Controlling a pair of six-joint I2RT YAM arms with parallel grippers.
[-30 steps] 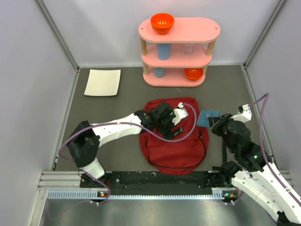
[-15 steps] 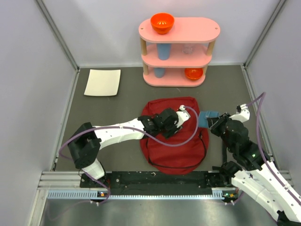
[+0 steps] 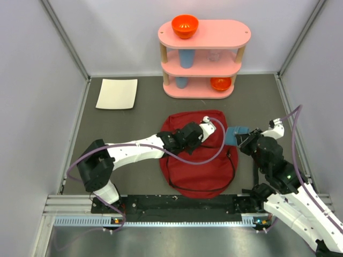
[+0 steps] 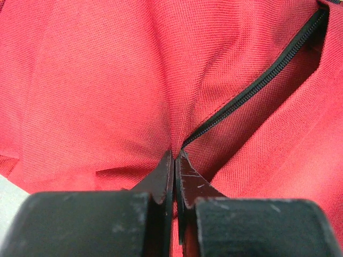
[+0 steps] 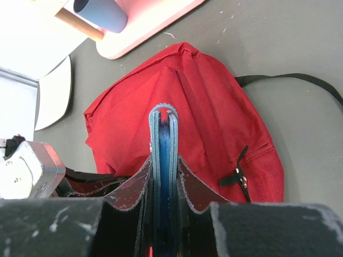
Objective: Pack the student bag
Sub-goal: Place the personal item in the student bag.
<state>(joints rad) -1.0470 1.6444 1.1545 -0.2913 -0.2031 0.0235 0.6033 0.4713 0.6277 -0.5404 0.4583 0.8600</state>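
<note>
The student bag (image 3: 198, 168) is a dark-red backpack lying flat in the middle of the mat. My left gripper (image 3: 199, 134) rests on its upper part. In the left wrist view that gripper (image 4: 176, 155) is shut, pinching a fold of red fabric (image 4: 107, 80) at the end of a black zipper line (image 4: 252, 93). My right gripper (image 3: 242, 139) hovers just right of the bag, shut on a thin blue flat item (image 3: 236, 132). In the right wrist view the blue item (image 5: 163, 134) stands on edge between the fingers, with the bag (image 5: 214, 107) beyond it.
A pink three-tier shelf (image 3: 236, 35) stands at the back with an orange bowl (image 3: 185, 25) on top, a blue cup (image 3: 186, 58) on the middle tier and another orange bowl (image 3: 220, 83) below. A white sheet (image 3: 117, 93) lies back left. A black strap (image 5: 300, 80) trails right of the bag.
My left gripper has gone from wide open to shut on the bag's fabric, staying at about the same height. The right arm and the blue item have stayed still.
</note>
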